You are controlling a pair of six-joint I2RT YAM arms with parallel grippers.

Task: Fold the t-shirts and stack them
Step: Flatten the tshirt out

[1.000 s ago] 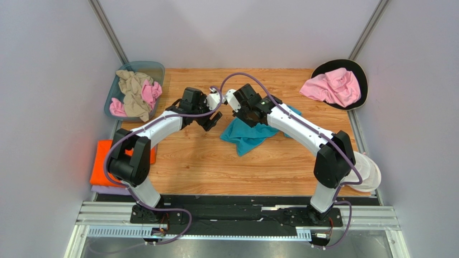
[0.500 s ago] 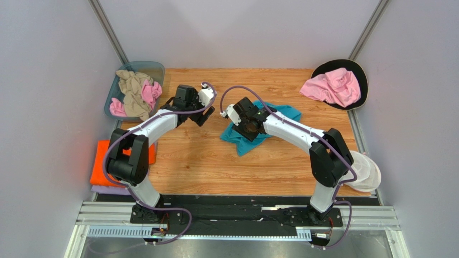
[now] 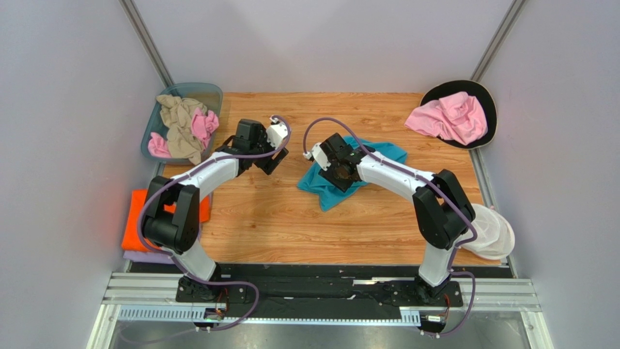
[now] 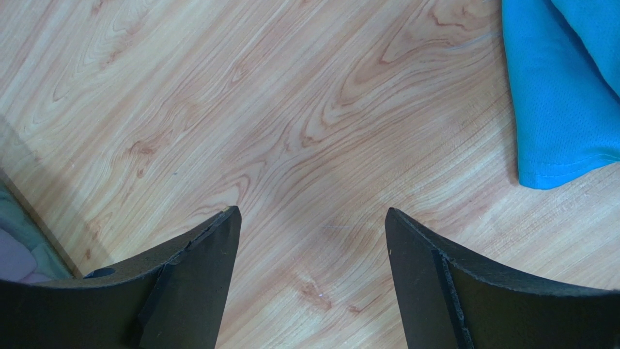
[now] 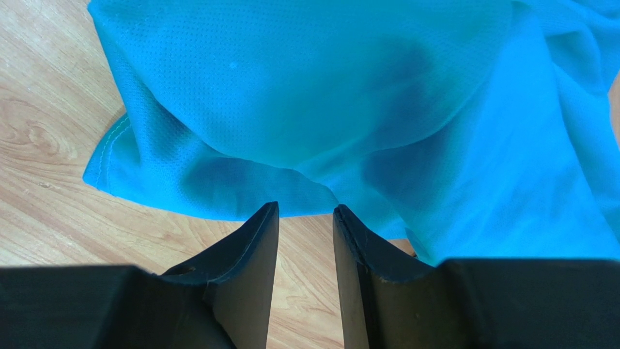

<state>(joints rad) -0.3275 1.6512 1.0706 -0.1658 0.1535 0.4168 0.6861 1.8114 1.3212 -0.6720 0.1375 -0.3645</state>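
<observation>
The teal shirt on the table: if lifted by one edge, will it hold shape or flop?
Probably flops: the teal shirt lies crumpled in soft folds. Its mesh weave suggests it is light. It may slide on the smooth wooden table when pushed.

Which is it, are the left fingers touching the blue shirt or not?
Apart. The left wrist view shows the left fingers open over bare table, wood showing between them and the blue shirt.

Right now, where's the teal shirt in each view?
Top external: teal shirt mid-table, partly under the right arm.
Left wrist: teal shirt in the upper right corner.
Right wrist: teal shirt fills the upper frame.
Shared landmark: the wooden tabletop.
</observation>
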